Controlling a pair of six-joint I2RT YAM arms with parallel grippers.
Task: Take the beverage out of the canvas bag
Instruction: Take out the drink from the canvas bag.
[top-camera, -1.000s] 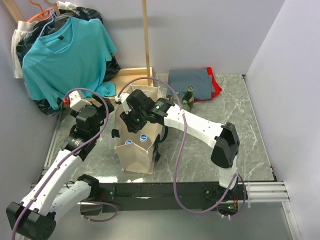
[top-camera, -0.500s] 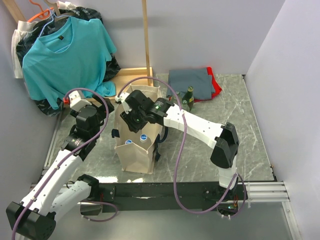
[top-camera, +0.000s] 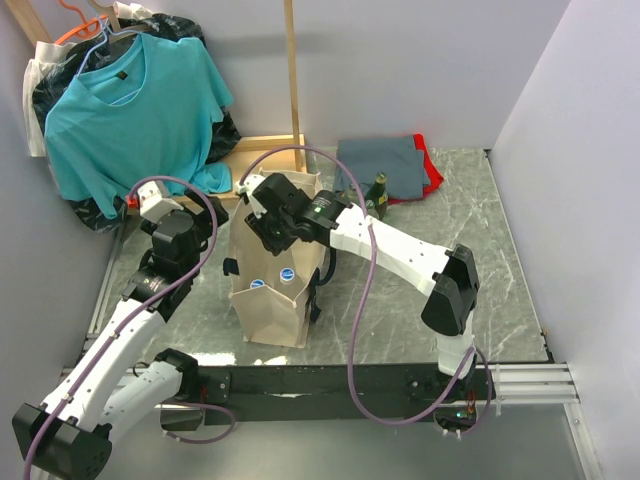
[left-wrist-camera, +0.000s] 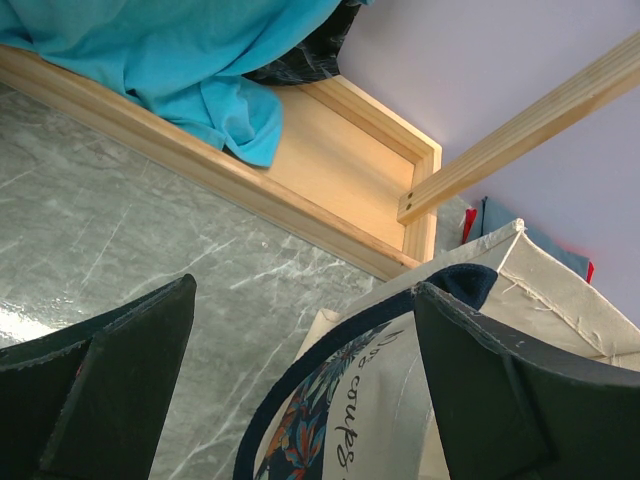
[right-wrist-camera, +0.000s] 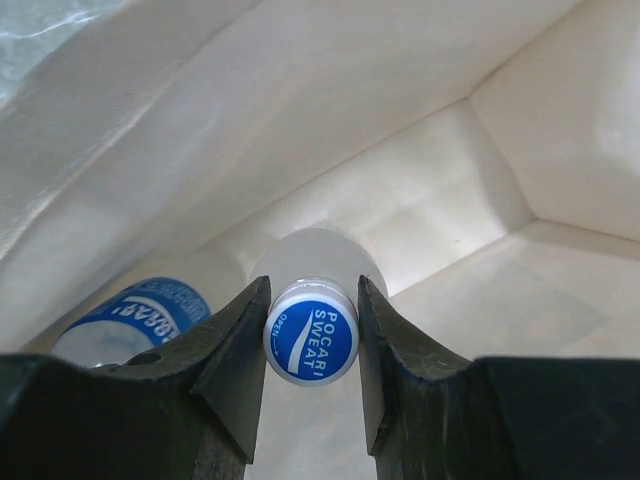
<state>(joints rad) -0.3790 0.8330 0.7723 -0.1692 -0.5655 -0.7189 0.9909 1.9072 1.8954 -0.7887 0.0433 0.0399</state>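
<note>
Stage: grip made, lift-out not yet done, as I judge it.
Done: the right claw (right-wrist-camera: 312, 312) is down inside the canvas bag (top-camera: 268, 318) and pinches a beverage bottle (right-wrist-camera: 318, 258) by its neck, one finger pressed to each side of the blue cap (right-wrist-camera: 311, 347).
Left: raise the bottle straight up past the bag's rim, carry it clear and set it down. None of this shows yet.
Task's thing: the pinched bottle stands upright directly between the right claw's fingers, wholly below the bag's mouth.
Bag contents: a second bottle (right-wrist-camera: 135, 315) with a blue label sits just beside the claw's left finger, low against the bag wall. Pale canvas walls close in around the claw on all sides.
Bag posture: upright on the table with its mouth open, the right claw's wrist filling the far part of the opening.
Left claw (left-wrist-camera: 305, 390): spread wide and holding nothing. The bag's dark strap handle (left-wrist-camera: 330, 330) and top edge lie ahead of it, apparently untouched.
Outside the bag: a green bottle (top-camera: 378, 195) stands well off to the right claw's right, next to folded clothes (top-camera: 385, 160).
</note>
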